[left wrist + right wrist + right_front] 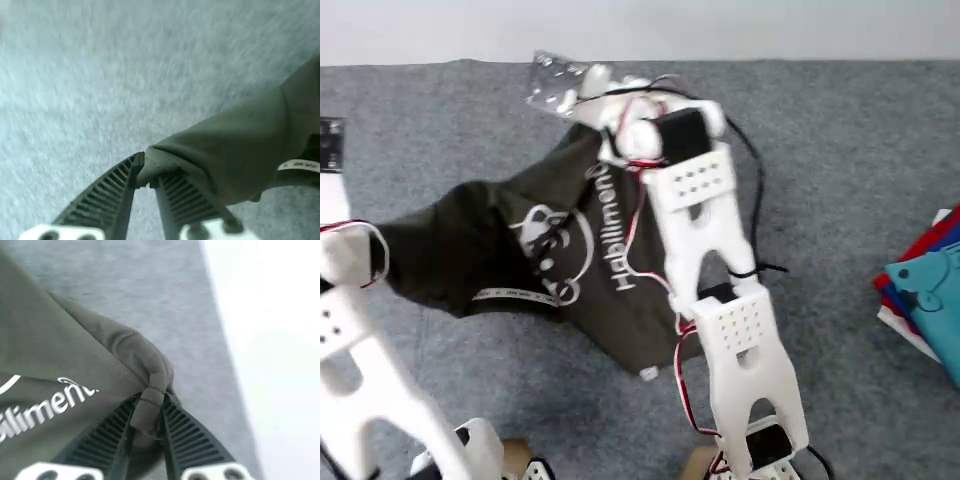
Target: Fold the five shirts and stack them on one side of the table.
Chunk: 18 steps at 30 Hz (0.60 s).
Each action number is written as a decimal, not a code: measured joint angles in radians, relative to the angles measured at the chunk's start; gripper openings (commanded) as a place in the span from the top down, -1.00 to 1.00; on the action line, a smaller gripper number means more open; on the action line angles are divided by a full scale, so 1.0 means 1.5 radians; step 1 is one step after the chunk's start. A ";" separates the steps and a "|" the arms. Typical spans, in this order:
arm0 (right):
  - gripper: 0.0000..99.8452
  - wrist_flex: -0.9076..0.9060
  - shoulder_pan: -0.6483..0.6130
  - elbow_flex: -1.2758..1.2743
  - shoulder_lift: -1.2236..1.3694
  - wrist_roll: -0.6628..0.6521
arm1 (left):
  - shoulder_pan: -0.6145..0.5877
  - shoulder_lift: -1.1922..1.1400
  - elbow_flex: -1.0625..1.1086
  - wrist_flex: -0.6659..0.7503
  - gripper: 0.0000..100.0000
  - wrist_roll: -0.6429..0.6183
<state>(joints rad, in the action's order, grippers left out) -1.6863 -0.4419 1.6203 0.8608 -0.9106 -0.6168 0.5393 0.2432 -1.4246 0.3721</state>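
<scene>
Left gripper (145, 172) and right gripper (150, 407) each pinch a bunched edge of the dark green shirt (470, 240), which stretches diagonally between them over the grey table (840, 150), right end farther back.

On the dark shirt (450, 240) mid-frame stand white lettering (620, 245) and a round white emblem (555, 250), plus a white label strip (515, 296) too small to read.

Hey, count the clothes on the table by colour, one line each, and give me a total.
dark green shirt: 1, mid-table
teal shirt: 1, on top of the pile at the table's side
blue layer: 1, under the teal
red layer: 1, under the teal
white layer: 1, at the bottom
Total: 5 visible; the pile is cut off, so it may hold more.
</scene>
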 measured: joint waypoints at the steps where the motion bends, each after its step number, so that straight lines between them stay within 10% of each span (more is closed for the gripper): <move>1: 0.98 -0.001 0.012 0.005 -0.007 -0.006 | 0.010 0.012 -0.010 0.000 0.99 0.000; 18: 0.98 -0.001 0.230 0.007 -0.252 -0.016 | 0.155 0.050 -0.243 0.142 0.99 -0.002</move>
<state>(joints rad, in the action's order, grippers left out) -1.6878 -0.0967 1.6310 0.4833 -0.9352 -0.3836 0.6145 -0.1220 -1.2114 0.3690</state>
